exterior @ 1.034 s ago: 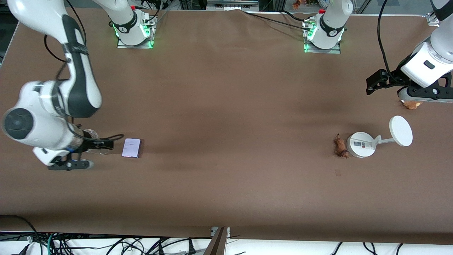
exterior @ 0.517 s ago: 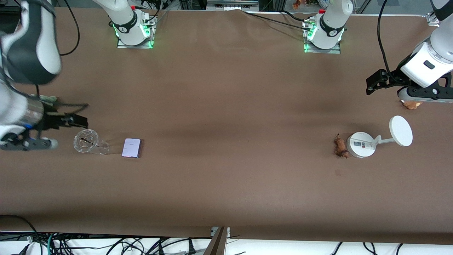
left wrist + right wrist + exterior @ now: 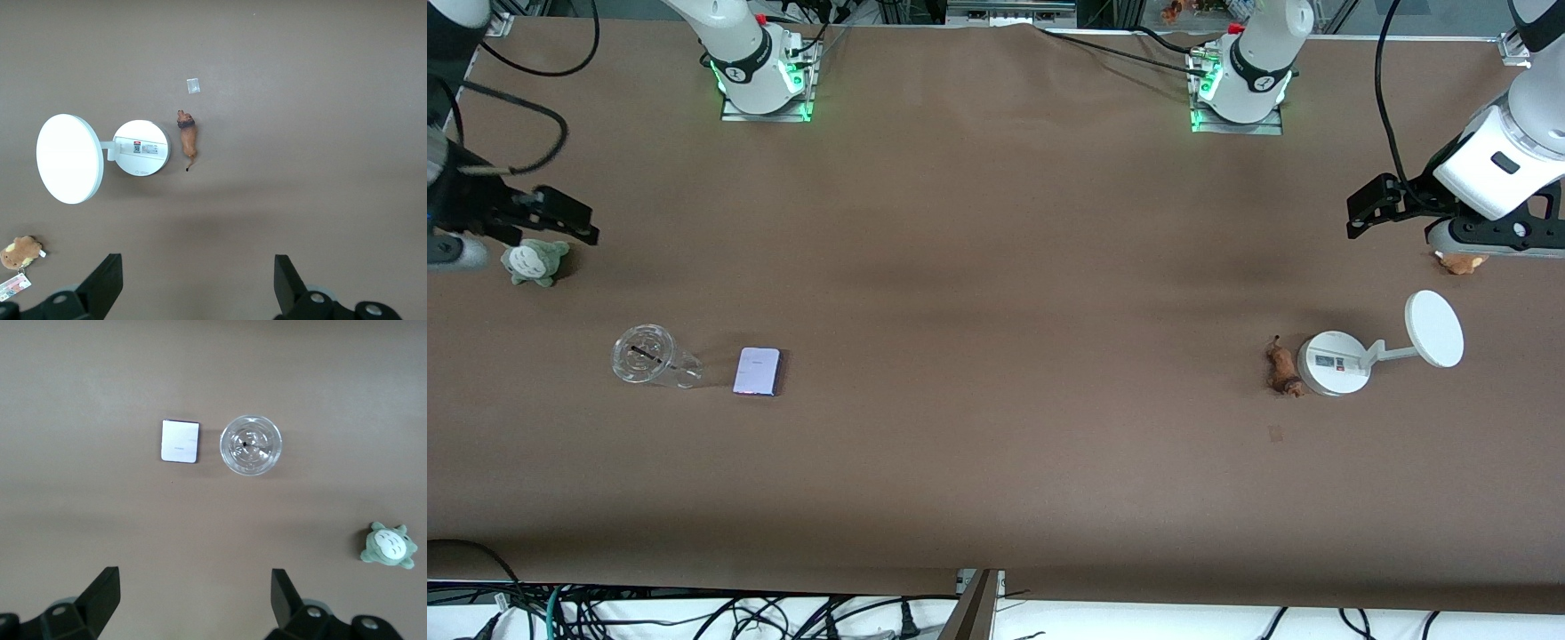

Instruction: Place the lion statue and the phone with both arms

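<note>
Both arms up, nothing gripped.
R gripper (image 3: pixel 560 218) spread wide, by green plush (image 3: pixel 534 263); phone (image 3: pixel 757 371) nearer cam, beside cup (image 3: pixel 649 357). L gripper (image 3: pixel 1365 206) spread too; lion statue (image 3: pixel 1282 368) nearer cam, close beside stand (image 3: pixel 1334 363), long axis toward cam.

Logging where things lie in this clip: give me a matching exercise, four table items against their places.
Items:
1. phone
2. lion statue
3. grey-green plush
4. tan plush

Places:
A. close beside the white stand's round base
B. beside the clear cup
C. under the left tool, at the left arm's end
D. by the right tool, at the right arm's end

Pairs: 1-B, 2-A, 3-D, 4-C
</note>
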Robot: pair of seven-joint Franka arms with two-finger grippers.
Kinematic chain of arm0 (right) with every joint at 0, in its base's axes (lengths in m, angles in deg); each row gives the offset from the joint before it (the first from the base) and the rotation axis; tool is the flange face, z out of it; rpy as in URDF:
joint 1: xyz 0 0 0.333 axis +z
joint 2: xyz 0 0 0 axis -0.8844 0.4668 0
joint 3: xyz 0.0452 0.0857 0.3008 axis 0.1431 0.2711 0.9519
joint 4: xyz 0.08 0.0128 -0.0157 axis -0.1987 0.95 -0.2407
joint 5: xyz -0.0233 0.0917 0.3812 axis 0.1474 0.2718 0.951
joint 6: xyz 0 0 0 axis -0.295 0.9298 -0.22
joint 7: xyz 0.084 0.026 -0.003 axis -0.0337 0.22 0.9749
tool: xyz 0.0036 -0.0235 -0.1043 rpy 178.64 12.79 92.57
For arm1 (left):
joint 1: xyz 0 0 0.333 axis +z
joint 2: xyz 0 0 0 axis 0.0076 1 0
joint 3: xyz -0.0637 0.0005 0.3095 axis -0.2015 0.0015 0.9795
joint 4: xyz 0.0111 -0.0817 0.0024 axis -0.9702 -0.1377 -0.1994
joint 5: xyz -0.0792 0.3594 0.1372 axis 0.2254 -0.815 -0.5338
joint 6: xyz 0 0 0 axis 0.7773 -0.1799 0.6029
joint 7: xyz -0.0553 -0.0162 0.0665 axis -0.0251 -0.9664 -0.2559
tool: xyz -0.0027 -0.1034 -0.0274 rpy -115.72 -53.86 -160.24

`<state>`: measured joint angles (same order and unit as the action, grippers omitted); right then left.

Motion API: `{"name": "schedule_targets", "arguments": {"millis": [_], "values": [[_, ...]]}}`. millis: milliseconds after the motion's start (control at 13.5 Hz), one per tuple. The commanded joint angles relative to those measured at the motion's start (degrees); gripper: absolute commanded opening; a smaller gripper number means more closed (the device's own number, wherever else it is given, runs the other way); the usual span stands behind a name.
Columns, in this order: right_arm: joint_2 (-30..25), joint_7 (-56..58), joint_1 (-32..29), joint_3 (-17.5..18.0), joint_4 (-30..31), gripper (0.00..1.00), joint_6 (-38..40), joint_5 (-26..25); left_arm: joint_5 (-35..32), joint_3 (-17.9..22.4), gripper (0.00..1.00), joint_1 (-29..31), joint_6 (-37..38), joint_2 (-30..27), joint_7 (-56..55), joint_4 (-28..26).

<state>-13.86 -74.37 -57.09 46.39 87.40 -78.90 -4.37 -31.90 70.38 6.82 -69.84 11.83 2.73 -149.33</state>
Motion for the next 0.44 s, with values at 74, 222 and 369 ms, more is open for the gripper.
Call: {"name": "schedule_targets", "arguments": {"millis": [74, 222, 369], "values": [[-1.01, 0.78, -1.91, 0.52, 0.25, 1.00, 1.45, -0.69, 0.33, -0.06, 1.00, -0.15, 1.46, 0.85, -0.31, 2.02], [0.40, 0.52, -2.10, 0.51, -1.69, 1.00, 2.25, -0.78, 0.33, -0.06, 1.00, -0.15, 1.46, 0.85, -0.31, 2.02], [0.85, 0.52, -2.10, 0.60, -1.79, 1.00, 2.17, -1.48, 0.33, 0.03, 1.00, -0.15, 1.46, 0.85, -0.31, 2.02]]}}
